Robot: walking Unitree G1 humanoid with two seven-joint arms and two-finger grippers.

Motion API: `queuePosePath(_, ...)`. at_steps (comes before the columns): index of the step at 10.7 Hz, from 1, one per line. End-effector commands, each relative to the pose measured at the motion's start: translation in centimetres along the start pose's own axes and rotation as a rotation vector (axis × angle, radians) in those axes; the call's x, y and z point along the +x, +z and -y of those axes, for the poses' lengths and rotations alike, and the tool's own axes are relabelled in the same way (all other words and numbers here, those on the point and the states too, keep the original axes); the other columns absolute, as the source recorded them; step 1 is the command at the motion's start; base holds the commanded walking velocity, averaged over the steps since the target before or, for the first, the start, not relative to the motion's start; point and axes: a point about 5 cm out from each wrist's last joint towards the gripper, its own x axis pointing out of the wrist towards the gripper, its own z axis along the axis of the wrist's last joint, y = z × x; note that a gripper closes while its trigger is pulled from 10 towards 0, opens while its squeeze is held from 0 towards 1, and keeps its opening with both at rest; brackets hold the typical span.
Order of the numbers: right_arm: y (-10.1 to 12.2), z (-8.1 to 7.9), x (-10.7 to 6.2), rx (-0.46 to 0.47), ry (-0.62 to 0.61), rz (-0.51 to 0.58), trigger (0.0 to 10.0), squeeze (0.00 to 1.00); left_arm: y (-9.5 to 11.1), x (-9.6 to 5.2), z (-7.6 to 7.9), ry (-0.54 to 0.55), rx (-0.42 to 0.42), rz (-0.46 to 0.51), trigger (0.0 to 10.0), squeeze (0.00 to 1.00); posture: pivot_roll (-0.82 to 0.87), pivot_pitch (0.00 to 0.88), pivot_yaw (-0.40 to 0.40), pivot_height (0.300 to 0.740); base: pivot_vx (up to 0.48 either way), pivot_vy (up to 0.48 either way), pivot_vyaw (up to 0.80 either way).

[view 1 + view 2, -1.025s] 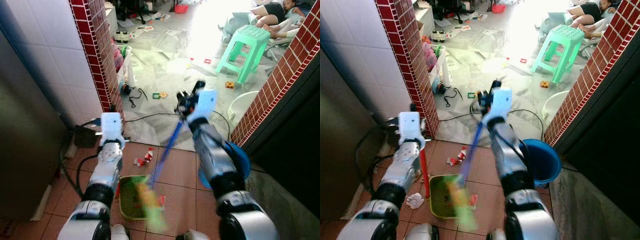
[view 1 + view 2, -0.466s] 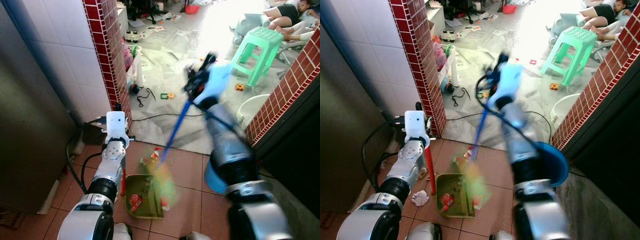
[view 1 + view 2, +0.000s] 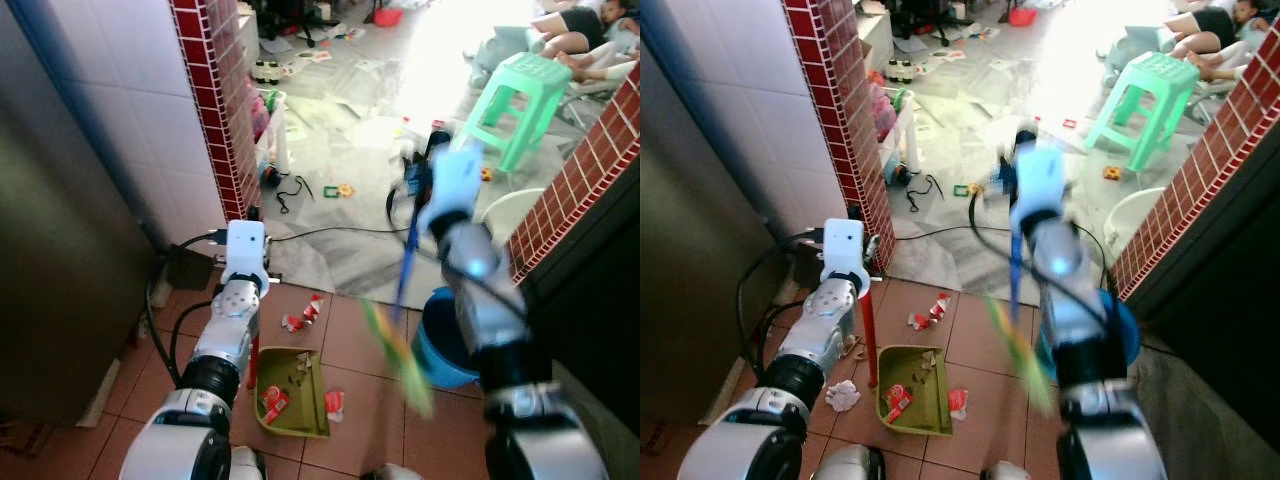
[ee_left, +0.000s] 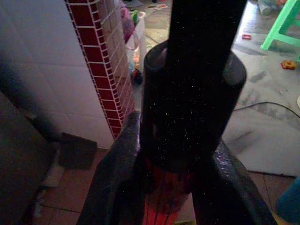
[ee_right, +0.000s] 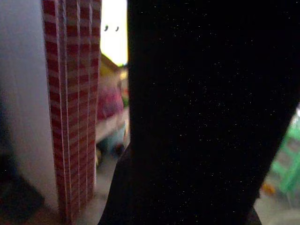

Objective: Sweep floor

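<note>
A green dustpan (image 3: 923,398) rests on the brown tiles with red-and-white wrappers inside it. Its red upright handle (image 3: 868,338) is in my left gripper (image 3: 847,268), which is shut on the top of it. In the left wrist view the two black fingers (image 4: 116,183) clasp the dark pole. My right gripper (image 3: 428,172) is shut on the blue handle (image 3: 406,262) of a broom. The broom's green bristles (image 3: 402,356) are blurred and off the floor, between the dustpan and a blue bucket (image 3: 436,346). More wrappers (image 3: 303,314) lie just beyond the pan.
A red brick pillar (image 3: 214,110) stands at the left and a brick wall (image 3: 578,172) at the right. Black cables (image 3: 320,234) cross the doorway. Beyond it are a green stool (image 3: 520,92), a white basin (image 3: 508,214), scattered toys and people lying down (image 3: 568,24). A white paper ball (image 3: 843,395) lies left of the pan.
My right arm has swung the broom from over the dustpan out to the right, lifting the bristles toward the bucket. Wrappers now lie in the pan. The camera has shifted a little.
</note>
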Motion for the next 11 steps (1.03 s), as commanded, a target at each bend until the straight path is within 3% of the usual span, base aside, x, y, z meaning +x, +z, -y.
queuePosePath(1,0.9,-1.0,0.1,0.006,0.019,0.015,10.0,0.0,-3.4,-1.2,1.7,-0.085,-0.035,-0.174,10.0,0.0,-0.1,0.051,-0.021,0.74,0.0,0.0,0.0)
queuePosePath(4,-0.9,-1.8,-0.1,0.104,-0.039,-0.099,10.0,0.0,-3.5,-1.8,1.7,-0.094,-0.076,-0.2,10.0,0.0,-0.08,0.047,-0.027,0.74,0.0,0.0,0.0)
queuePosePath(5,-1.6,-2.3,0.3,0.209,-0.089,-0.155,10.0,0.0,-4.3,-2.1,1.9,-0.108,-0.121,-0.258,10.0,0.0,-0.08,0.041,-0.028,0.74,0.0,0.0,0.0)
queuePosePath(6,-1.6,-2.5,0.6,0.258,-0.103,-0.164,10.0,0.0,-4.4,-2.1,1.9,-0.113,-0.127,-0.265,10.0,0.0,-0.09,0.037,-0.028,0.74,0.0,0.0,0.0)
queuePosePath(8,-0.7,-3.1,1.6,0.461,-0.151,-0.154,10.0,0.0,-4.3,-2.1,2.2,-0.122,-0.156,-0.276,10.0,0.0,-0.08,0.027,-0.031,0.74,0.0,0.0,0.0)
queuePosePath(9,1.1,-3.3,2.5,0.546,-0.132,-0.079,10.0,0.0,-4.3,-2.0,2.3,-0.125,-0.156,-0.279,10.0,0.0,-0.08,0.019,-0.034,0.74,0.0,0.0,0.0)
queuePosePath(11,3.5,-3.0,3.2,0.543,-0.081,0.022,10.0,0.0,-4.3,-2.0,2.4,-0.126,-0.158,-0.281,10.0,0.0,-0.09,0.009,-0.037,0.74,0.0,0.0,0.0)
